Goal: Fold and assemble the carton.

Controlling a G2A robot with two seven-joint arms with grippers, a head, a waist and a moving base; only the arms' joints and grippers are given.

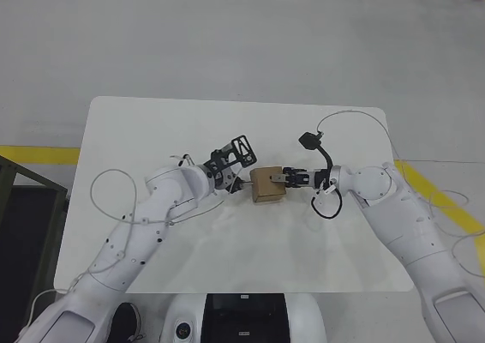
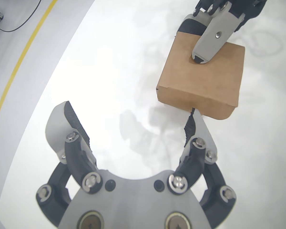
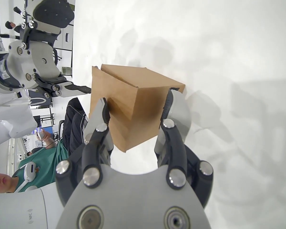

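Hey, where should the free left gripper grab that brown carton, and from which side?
Probably take the carton at its free end, the one facing the left gripper, coming from the side opposite the right gripper. That gripper clamps the far end across the broad flat faces, and the left one's open jaws point at the exposed edge.

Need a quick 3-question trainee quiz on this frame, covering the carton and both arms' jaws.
1. True or false: the right arm's jaws are clamped on the carton.
2. Pick one. The left arm's jaws are: A open; B shut on the carton; C shut on nothing.
3. Count: how many cartons are over the table?
Key: 1 true; 2 A; 3 one.
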